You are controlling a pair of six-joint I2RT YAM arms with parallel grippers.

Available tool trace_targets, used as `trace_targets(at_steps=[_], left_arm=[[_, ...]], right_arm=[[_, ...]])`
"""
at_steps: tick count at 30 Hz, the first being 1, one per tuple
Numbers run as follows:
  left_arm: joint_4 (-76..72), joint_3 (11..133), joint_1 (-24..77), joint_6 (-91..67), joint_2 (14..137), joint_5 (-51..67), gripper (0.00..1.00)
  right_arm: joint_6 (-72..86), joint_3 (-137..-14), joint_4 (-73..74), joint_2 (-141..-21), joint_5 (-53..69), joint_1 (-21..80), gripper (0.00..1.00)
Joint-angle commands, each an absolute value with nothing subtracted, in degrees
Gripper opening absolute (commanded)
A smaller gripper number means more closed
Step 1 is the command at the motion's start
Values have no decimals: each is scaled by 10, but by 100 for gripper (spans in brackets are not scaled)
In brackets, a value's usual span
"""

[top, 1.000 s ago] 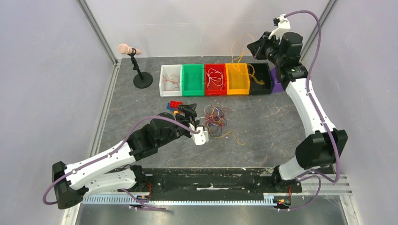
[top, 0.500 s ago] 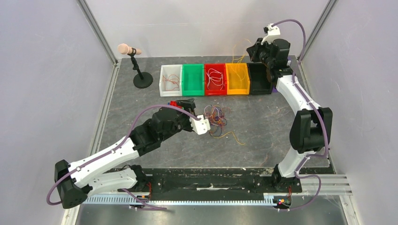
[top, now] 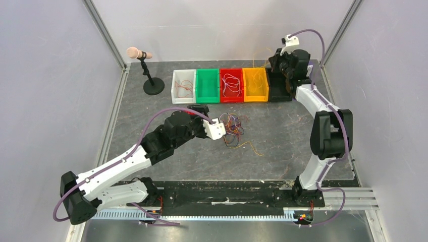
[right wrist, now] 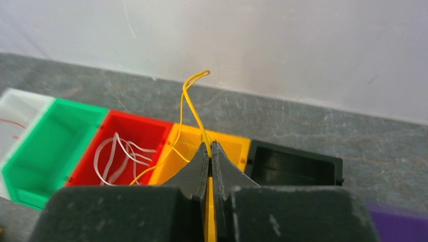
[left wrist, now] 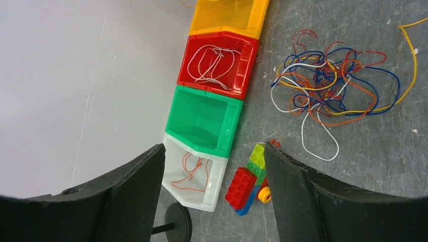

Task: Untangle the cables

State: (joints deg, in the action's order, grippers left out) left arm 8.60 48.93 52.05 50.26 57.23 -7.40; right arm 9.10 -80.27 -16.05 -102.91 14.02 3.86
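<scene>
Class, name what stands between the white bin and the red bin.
The green bin, next in the row to both; the top external and left wrist views show it.

walls (top: 212,25): pale lilac | tabletop (top: 282,136): dark grey, mottled | corner posts (top: 103,33): metal

5 bins stand in 1 row along the far side: 1 white bin (top: 182,100), 1 green bin (top: 207,98), 1 red bin (top: 231,99), 1 orange bin (top: 256,98) and 1 black bin (top: 276,94). 1 microphone (top: 135,52) on 1 stand (top: 153,85) is at the far left. Mid-table lies 1 tangle of cables (top: 233,126), its strands too knotted to count, with 1 cluster of toy bricks (left wrist: 250,181) just left of it. There are 2 arms with 2 grippers: 1 left gripper (left wrist: 214,151) and 1 right gripper (right wrist: 209,151) pinching 1 yellow cable (right wrist: 191,103).
</scene>
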Motion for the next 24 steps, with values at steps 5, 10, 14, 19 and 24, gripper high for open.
trace_targets(at_steps=[5, 10, 14, 19, 24], left_arm=[[75, 523, 511, 462, 583, -65, 79], [72, 523, 509, 456, 589, -67, 79], [73, 527, 506, 452, 594, -73, 79], [78, 535, 496, 448, 596, -75, 79], [82, 537, 485, 441, 598, -70, 79]], right_arm=[[-58, -740, -235, -1076, 82, 55, 0], [-99, -723, -286, -1102, 60, 73, 0], [-114, -736, -346, -1131, 35, 85, 0], [-115, -796, -395, -1164, 6, 86, 0], [-126, -802, -426, -1165, 29, 85, 0]])
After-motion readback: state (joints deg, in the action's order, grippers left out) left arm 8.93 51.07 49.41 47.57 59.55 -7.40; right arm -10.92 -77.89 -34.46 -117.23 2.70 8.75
